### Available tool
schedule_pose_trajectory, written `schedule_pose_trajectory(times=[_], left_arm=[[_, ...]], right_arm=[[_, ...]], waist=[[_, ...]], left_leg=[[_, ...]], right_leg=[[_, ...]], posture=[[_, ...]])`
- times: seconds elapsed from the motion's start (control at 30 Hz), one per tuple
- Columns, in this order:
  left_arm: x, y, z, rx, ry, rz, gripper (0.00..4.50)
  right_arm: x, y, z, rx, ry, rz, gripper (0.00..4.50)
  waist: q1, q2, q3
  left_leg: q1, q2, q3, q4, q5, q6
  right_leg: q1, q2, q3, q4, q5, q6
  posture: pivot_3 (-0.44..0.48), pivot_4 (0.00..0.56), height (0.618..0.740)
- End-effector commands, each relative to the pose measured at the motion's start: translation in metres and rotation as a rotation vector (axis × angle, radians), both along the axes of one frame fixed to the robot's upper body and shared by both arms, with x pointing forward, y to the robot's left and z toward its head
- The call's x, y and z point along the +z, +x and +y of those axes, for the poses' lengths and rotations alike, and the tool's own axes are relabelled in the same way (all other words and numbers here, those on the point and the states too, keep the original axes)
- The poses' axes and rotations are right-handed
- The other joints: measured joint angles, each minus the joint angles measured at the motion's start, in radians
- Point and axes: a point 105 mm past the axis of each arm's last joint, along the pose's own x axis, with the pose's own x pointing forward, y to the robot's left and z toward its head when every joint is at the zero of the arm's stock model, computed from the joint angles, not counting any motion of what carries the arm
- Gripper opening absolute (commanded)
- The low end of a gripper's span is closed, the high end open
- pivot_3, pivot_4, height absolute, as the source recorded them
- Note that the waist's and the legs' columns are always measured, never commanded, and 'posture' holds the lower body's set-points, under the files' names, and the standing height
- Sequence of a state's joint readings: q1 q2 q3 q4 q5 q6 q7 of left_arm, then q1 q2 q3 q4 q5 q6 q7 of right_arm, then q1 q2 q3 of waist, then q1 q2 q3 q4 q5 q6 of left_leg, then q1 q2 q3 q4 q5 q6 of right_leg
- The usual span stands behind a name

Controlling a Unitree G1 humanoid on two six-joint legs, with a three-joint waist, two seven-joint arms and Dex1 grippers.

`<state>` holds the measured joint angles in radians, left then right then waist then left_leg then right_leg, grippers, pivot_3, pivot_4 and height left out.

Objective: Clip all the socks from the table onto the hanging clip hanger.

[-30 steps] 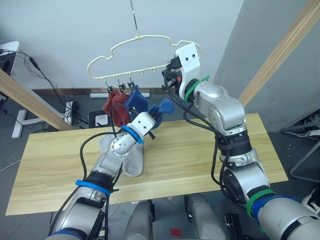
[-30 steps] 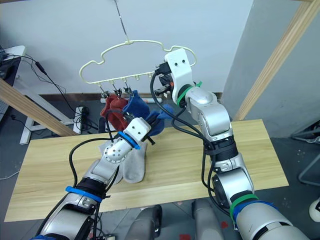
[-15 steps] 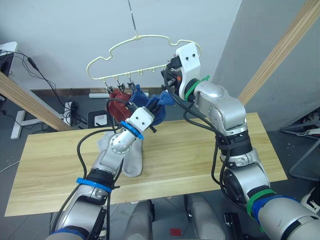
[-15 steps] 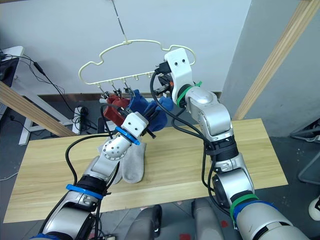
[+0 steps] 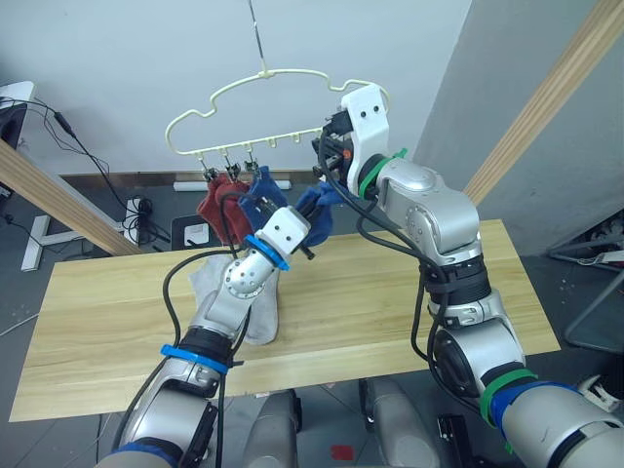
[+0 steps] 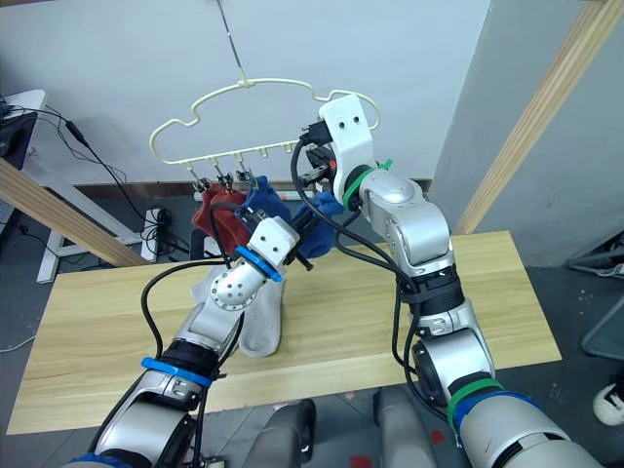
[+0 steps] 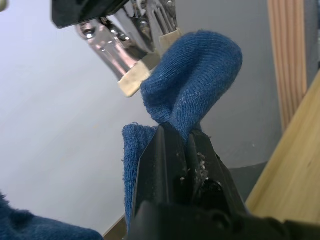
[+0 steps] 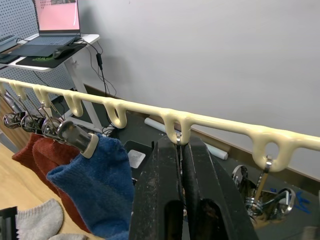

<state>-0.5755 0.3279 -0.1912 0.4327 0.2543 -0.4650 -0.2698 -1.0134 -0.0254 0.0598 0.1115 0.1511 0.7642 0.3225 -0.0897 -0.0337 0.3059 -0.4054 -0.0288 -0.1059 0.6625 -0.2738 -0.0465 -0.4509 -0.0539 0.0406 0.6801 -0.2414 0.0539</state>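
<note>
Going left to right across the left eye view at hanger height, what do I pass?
Red socks → clipped blue sock → blue sock held in the left hand → right hand at the clip hanger.

- We record a plain white wall (image 5: 127, 58) behind the work area, meeting a grey wall panel (image 5: 526, 49) on the right.
- We list two thick light-wood poles: one slanting at upper right (image 5: 546, 107), one at left (image 5: 58, 200).
- We note dark grey floor (image 5: 97, 205) with a white power strip (image 5: 136, 210) and black cables (image 5: 83, 146) along the wall.
- We enter a white desk (image 8: 60, 47) carrying an open laptop (image 8: 55, 15).
- We see a white stand base (image 5: 39, 239) at far left.
</note>
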Motion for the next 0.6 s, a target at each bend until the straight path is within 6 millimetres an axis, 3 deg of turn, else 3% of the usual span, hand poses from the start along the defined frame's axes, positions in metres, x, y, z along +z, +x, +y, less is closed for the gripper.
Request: schedule_pose_trajectory(times=[0.03,0.33,0.6], left_arm=[[0.005,-0.003,-0.003,-0.021,-0.024,-0.008,0.04],[0.029,-0.002,-0.003,-0.019,-0.104,-0.060,0.04],[0.037,-0.003,0.002,0.000,-0.141,-0.089,0.04]], right_arm=[[0.016,-0.009,0.003,0.025,0.038,-0.053,0.00],[0.013,-0.009,0.003,0.028,0.031,-0.046,0.00],[0.012,-0.009,0.002,0.026,0.020,-0.050,0.00]], waist=[[0.000,0.000,0.000],[0.000,0.000,0.000],[0.000,0.000,0.000]], left_leg=[[0.000,0.000,0.000,0.000,0.000,0.000],[0.000,0.000,0.000,0.000,0.000,0.000],[0.000,0.000,0.000,0.000,0.000,0.000]], right_leg=[[0.000,0.000,0.000,0.000,0.000,0.000],[0.000,0.000,0.000,0.000,0.000,0.000],[0.000,0.000,0.000,0.000,0.000,0.000]], posture=[[-0.087,0.300,0.740],[-0.087,0.300,0.740],[-0.083,0.303,0.740]])
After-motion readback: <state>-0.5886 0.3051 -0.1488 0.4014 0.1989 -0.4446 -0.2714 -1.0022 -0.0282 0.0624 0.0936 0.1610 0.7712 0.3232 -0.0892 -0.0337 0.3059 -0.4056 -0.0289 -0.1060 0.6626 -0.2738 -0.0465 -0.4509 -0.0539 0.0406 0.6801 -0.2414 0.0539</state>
